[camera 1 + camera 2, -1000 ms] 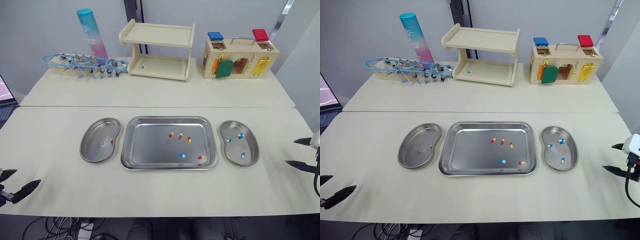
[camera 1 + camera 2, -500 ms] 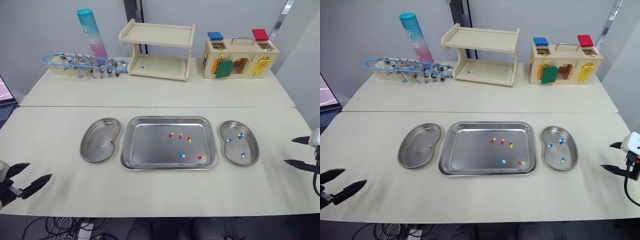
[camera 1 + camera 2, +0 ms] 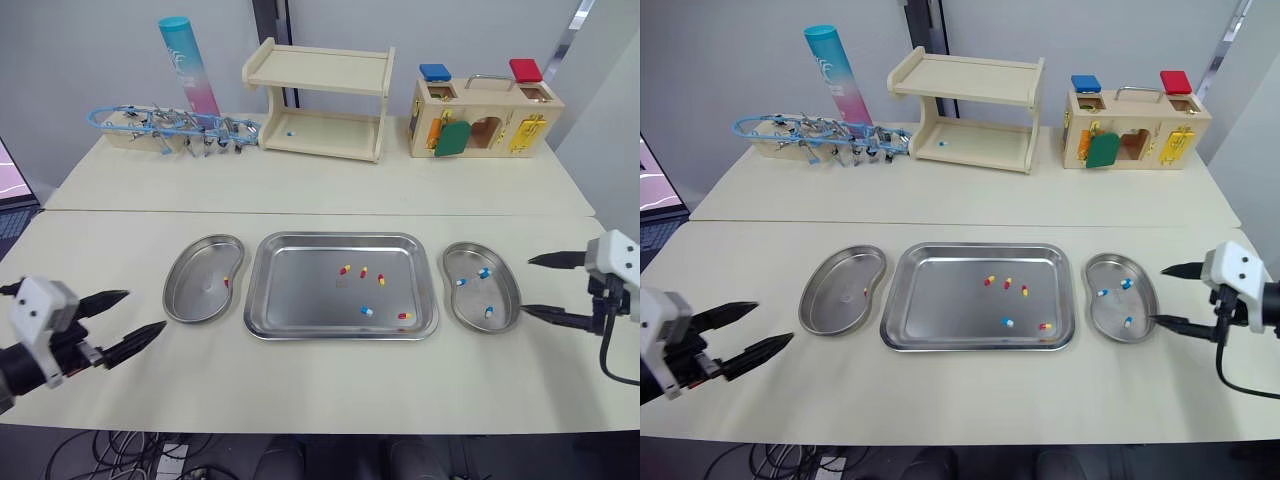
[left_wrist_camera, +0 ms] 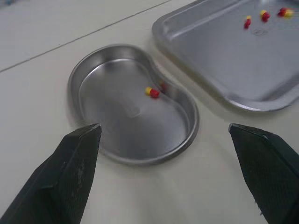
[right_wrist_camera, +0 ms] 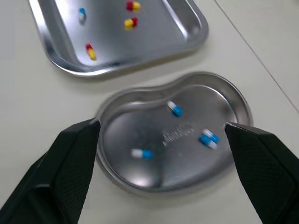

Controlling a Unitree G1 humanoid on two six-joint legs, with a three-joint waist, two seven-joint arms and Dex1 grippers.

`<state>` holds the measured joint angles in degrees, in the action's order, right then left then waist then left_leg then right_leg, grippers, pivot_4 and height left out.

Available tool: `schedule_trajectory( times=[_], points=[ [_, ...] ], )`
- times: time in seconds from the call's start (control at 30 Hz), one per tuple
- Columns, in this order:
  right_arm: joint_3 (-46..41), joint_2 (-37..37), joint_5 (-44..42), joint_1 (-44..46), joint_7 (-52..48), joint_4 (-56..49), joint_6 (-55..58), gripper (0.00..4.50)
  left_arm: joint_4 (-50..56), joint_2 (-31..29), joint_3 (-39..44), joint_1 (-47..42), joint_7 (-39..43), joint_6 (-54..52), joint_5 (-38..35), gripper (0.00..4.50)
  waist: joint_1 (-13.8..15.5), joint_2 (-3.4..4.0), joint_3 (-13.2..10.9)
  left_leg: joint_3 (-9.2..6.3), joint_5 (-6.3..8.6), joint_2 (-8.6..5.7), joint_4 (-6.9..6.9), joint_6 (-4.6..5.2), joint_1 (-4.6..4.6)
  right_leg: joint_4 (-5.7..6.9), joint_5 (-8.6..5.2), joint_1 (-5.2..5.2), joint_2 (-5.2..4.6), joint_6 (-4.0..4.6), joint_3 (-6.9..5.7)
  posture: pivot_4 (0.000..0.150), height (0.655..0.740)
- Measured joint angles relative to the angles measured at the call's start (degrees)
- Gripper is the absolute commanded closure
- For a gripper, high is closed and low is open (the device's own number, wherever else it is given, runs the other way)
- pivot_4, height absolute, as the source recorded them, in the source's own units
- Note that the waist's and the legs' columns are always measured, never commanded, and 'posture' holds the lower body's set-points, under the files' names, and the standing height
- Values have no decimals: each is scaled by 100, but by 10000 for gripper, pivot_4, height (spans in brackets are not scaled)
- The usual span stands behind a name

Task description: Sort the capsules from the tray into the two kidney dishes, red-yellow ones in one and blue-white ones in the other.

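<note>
The steel tray (image 3: pixel 300 290) lies mid-table with several red-yellow capsules (image 3: pixel 363 271) and one blue-white capsule (image 3: pixel 366 311). To its left, the left kidney dish (image 3: pixel 195 300) holds one red-yellow capsule (image 4: pixel 152 92). On the other side, the right kidney dish (image 3: pixel 500 295) holds four blue-white capsules (image 5: pixel 175 108). My left gripper (image 3: pixel 146 310) hovers open just left of the left dish, nothing between its fingers. My right gripper (image 3: pixel 527 284) stands open at the right dish's outer edge, also empty.
Along the back stand a wooden shelf (image 3: pixel 318 100) with a small capsule (image 3: pixel 290 131) on its lower board, a wooden lock box (image 3: pixel 485 115), a teal-pink tube (image 3: pixel 188 65) and a rack of metal tools (image 3: pixel 170 128). A seam crosses the table behind the tray.
Both grippers have moved inward from the table's outer edges toward their kidney dishes, staying open. The capsules lie as before.
</note>
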<state>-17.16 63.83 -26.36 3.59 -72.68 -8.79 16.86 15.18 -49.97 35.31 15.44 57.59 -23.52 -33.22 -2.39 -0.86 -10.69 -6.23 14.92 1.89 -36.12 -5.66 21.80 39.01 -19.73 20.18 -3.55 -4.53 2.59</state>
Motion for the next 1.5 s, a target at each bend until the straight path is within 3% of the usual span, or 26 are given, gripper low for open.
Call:
schedule_trajectory(
  times=[0.17, 0.33, 0.5, 0.97, 1.5],
  points=[
    [-184, -149, -769, -304, 185, -1417, 771, 409, 610, 0, -860, -1081, -434, -678, -303, 0, 58, -1, 0, -3, 0, 0, -7, 0, 3, -1, 1, -3, 0, -2, -2, 1500, 7400],
    [-275, -267, -945, -407, 450, -1857, 1023, 409, 866, 267, -1848, -2197, -875, -1153, -419, 0, 71, -5, 1, -4, 0, -1, -8, 0, 4, -4, 1, -5, 0, -2, -5, 1500, 7400],
    [-288, -441, -939, -701, 641, -2083, 1100, 0, 581, 656, -2751, -2871, -995, -1129, -112, 12370, 43, -5, 1, -4, -1, -1, -8, -1, 2, -1, 1, -3, 2, -2, -3, 1500, 7400],
    [-176, -633, -989, -738, 929, -2437, 1182, 0, -1462, 1871, -4407, -4069, -1020, -81, 1443, 12370, 67, -7, 0, -8, -1, -4, -27, -1, 10, 0, 3, -6, 2, -4, -7, 1500, 7400],
    [-170, -658, -1114, -737, 1273, -2701, 1399, 0, -3637, 2849, -4846, -5157, -920, 822, 2496, 12370, 72, -9, 0, -12, -1, -6, -53, -1, 20, 1, 5, -9, 2, -8, -12, 1500, 7400]
  ],
)
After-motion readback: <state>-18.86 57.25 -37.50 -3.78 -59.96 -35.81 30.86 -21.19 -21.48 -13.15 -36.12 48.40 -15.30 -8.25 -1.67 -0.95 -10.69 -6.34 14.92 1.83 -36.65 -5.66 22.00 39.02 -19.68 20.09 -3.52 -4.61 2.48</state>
